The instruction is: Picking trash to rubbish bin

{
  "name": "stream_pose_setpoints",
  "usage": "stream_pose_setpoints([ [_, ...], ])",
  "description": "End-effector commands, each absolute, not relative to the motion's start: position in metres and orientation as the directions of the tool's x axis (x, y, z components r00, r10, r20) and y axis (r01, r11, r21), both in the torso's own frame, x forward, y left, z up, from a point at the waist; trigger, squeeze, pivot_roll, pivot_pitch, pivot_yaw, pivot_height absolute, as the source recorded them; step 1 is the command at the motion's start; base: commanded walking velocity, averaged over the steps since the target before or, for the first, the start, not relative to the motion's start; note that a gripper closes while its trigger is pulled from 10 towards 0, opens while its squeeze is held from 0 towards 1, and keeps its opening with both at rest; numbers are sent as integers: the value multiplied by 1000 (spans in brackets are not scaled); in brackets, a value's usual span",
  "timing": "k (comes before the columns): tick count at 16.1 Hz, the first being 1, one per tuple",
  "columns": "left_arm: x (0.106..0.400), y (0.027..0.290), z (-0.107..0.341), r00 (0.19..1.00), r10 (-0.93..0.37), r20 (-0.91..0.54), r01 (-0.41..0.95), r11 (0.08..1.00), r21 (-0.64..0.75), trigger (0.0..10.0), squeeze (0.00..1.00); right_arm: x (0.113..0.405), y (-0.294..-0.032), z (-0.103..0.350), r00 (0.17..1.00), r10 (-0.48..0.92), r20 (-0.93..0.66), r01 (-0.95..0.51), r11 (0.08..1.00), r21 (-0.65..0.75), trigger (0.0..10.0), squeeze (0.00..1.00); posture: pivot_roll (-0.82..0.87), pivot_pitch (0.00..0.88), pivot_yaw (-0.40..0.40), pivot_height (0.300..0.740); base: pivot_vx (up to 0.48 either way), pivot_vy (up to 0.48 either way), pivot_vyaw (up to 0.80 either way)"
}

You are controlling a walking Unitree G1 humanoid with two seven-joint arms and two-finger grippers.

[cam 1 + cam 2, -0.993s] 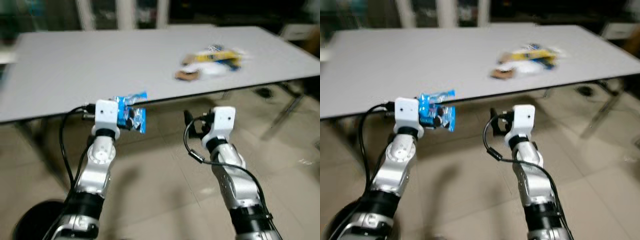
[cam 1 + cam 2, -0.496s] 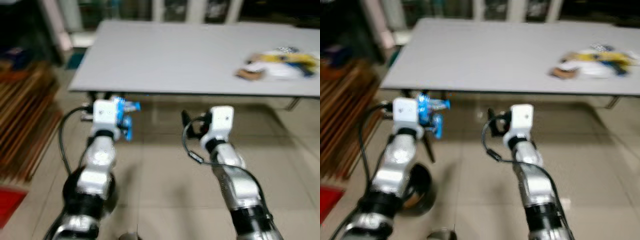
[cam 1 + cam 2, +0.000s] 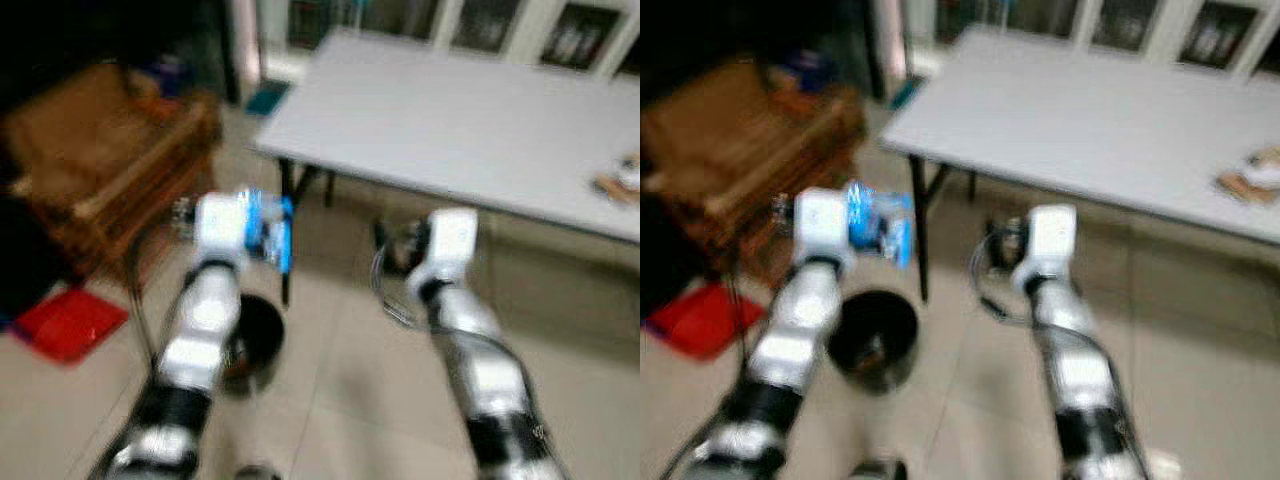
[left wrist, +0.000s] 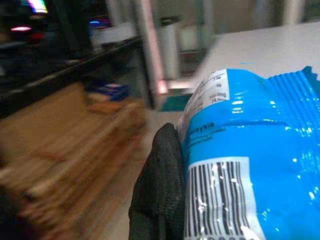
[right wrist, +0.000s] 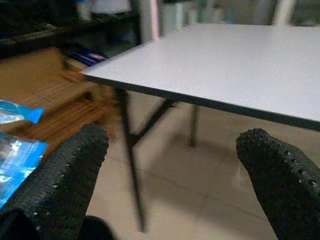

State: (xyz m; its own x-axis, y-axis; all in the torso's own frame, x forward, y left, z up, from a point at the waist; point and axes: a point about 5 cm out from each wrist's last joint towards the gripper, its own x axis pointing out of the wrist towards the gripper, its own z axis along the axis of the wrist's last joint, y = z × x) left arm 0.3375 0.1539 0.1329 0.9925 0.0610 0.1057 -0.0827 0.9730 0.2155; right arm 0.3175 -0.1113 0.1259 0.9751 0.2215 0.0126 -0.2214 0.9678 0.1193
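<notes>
Blue wrapper in left gripper, above black bin.

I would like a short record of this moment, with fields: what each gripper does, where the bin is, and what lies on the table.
left gripper: jaws shut on a blue wrapper, held up above the floor
right gripper: jaws open, holding nothing
bin: dark and round, on the floor below the wrapper, near the table leg
table: grey, with more trash at its far right
image: blurred
</notes>
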Motion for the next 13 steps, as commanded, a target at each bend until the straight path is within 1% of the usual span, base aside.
stream_pose_setpoints([
  [1,338,147,135,993,41,112,-63,978,200,10000,0,317,-116,127,975,220,11,-220,969,114,10000,0,-24,62,-40,740,0,0,800],
  [6,337,146,134,994,38,107,-58,979,197,10000,0,316,-115,125,973,229,4,-228,967,115,10000,0,-24,62,-43,740,0,0,800],
  [10,336,144,128,997,16,79,-27,989,149,10000,0,316,-113,120,970,244,-17,-241,964,112,10000,0,-26,65,-44,740,0,0,0],
  [13,336,141,131,996,-7,89,-7,987,159,10000,0,316,-112,121,967,254,-18,-250,961,119,10000,0,-21,65,-46,740,0,0,0],
])
